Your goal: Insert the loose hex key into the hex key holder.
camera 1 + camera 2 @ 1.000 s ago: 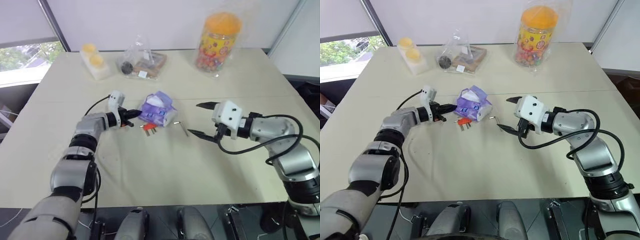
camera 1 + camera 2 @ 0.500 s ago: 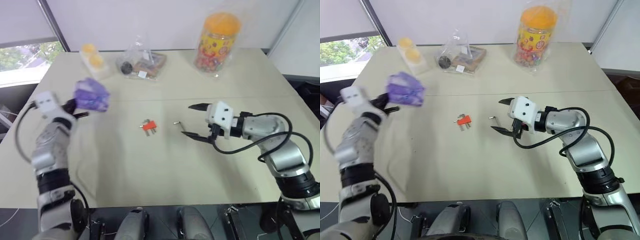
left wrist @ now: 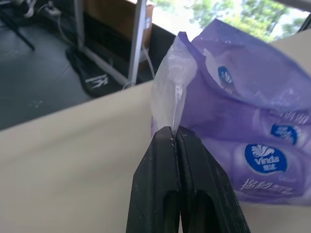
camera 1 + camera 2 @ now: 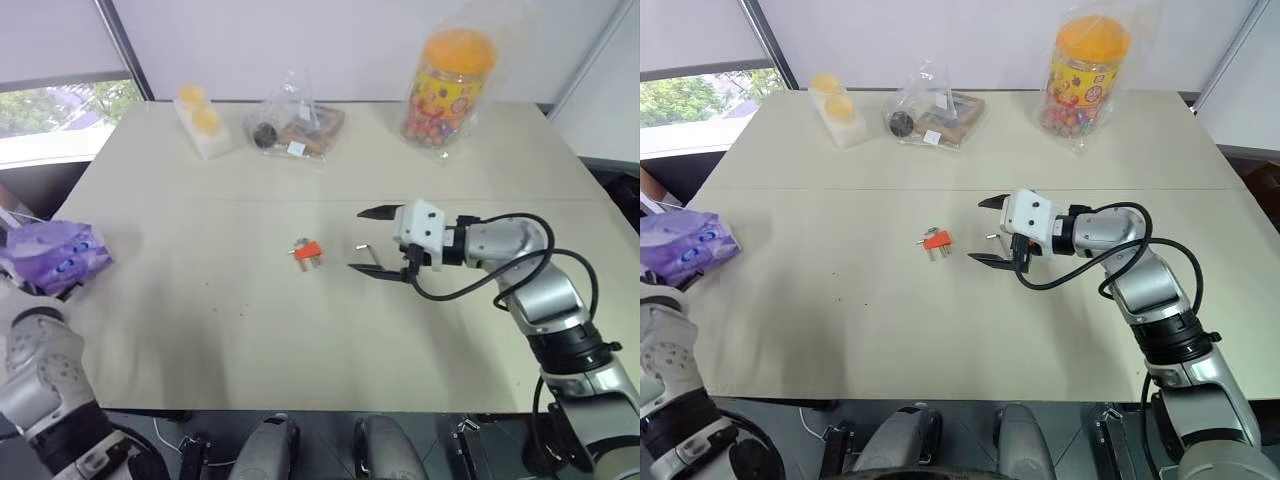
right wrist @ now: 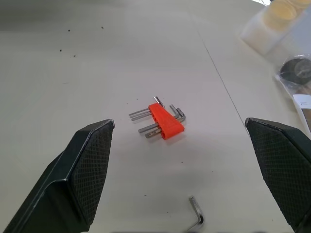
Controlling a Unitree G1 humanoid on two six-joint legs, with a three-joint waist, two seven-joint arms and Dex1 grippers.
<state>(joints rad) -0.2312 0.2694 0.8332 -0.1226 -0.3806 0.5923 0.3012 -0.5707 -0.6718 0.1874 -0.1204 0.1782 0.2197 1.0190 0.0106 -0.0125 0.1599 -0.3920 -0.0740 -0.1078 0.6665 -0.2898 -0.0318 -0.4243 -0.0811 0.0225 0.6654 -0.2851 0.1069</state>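
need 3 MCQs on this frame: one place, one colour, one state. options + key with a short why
1. Where does the loose hex key lie?
A. On the table between the holder and the right gripper
B. Inside the candy jar
C. On the purple packet

2. What colour is the holder?
A. Blue
B. Red-orange
C. Green

3. What state is the left gripper in?
A. Open over the holder
B. Shut on the hex key
C. Shut on the purple packet

Key: 1 A, the key lies on the table between the holder and the open right gripper. 2 B, the block is red-orange. 3 C, the left gripper pinches the edge of the purple packet.
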